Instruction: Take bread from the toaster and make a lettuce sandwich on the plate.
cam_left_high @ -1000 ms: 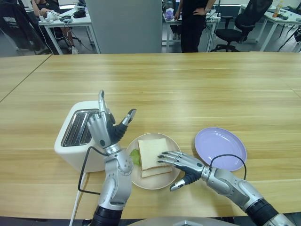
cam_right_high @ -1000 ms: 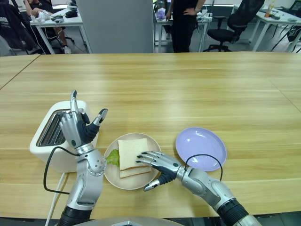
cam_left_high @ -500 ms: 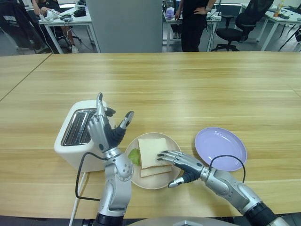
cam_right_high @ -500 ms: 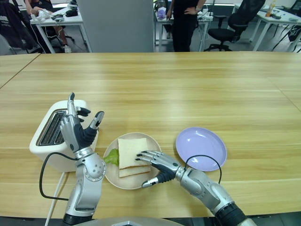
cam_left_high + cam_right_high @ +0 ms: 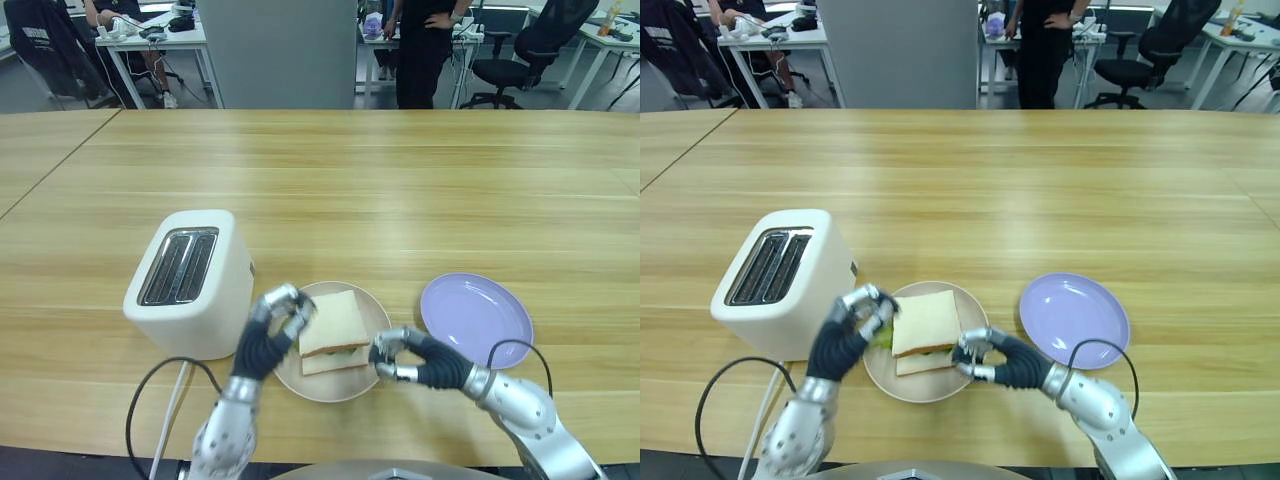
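White-bread sandwich (image 5: 333,328) lies on the round beige plate (image 5: 335,388). Left hand (image 5: 283,312) and right hand (image 5: 398,352) flank it, fingers curled, empty.

The table (image 5: 400,190) is a light wood-grain surface, with a seam running diagonally at the left where a second top adjoins it.

Items resting directly on the table:

1. A cream two-slot toaster (image 5: 190,283) stands upright at the near left. Its slots face up.
2. A white cord (image 5: 172,410) runs from the toaster's base toward the near edge.
3. A round beige plate (image 5: 335,387) lies just right of the toaster.
4. A purple plate (image 5: 476,318) lies right of the beige plate, near it but not touching.
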